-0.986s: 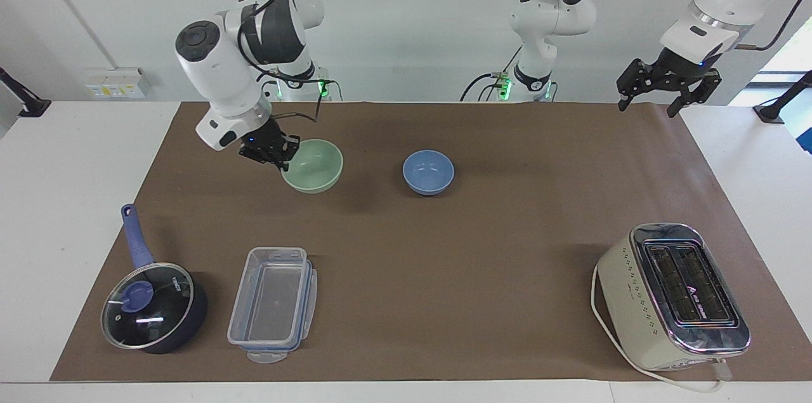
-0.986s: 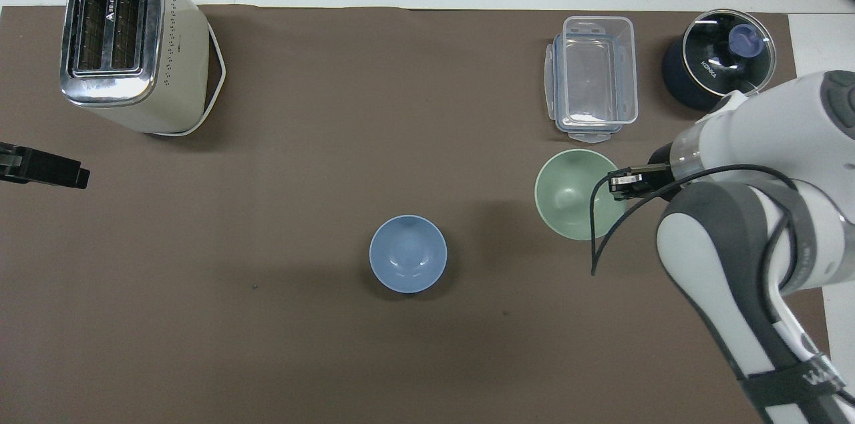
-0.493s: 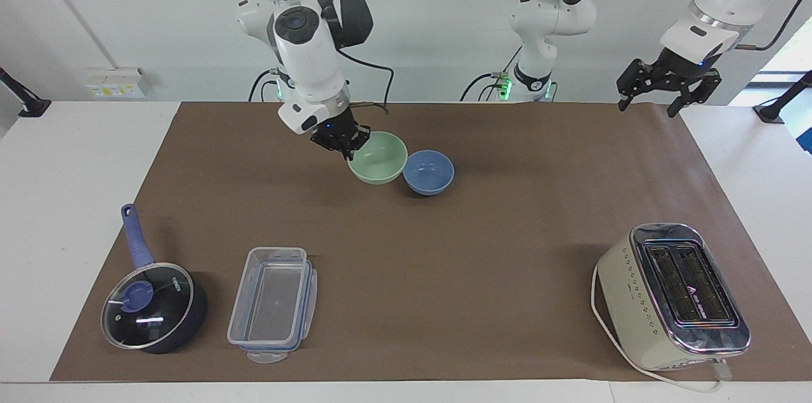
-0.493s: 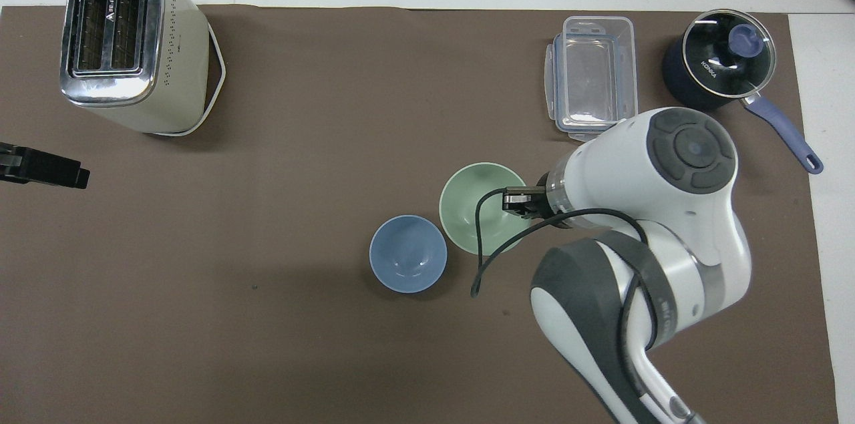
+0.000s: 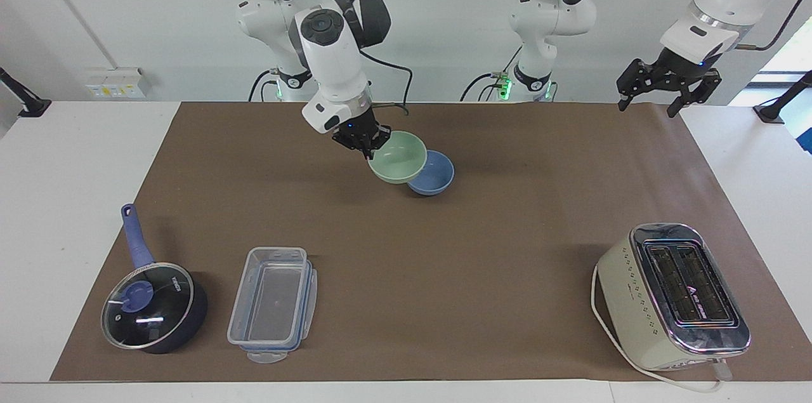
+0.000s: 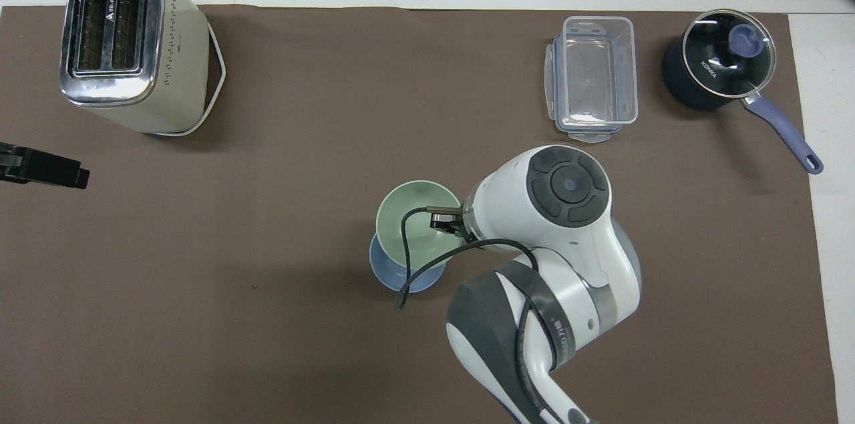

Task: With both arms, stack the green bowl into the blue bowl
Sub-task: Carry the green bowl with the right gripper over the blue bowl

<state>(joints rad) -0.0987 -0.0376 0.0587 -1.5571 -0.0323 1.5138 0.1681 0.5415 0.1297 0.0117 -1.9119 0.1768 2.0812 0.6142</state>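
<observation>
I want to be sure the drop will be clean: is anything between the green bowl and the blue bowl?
Nothing visible. The right gripper holds the green bowl by its rim, partly over the empty blue bowl.

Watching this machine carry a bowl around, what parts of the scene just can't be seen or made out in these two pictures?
- Periwinkle-blue bowl: overhead, mostly covered by the pale mint-green bowl held over it; whether they touch cannot be told.
- Right gripper, shut on the green bowl's rim: overhead, its own white arm hides most of it.
- Left gripper, waiting open above the table's end: overhead, the picture's edge cuts it off.
- Cream toaster: slot contents too dark to tell.
</observation>
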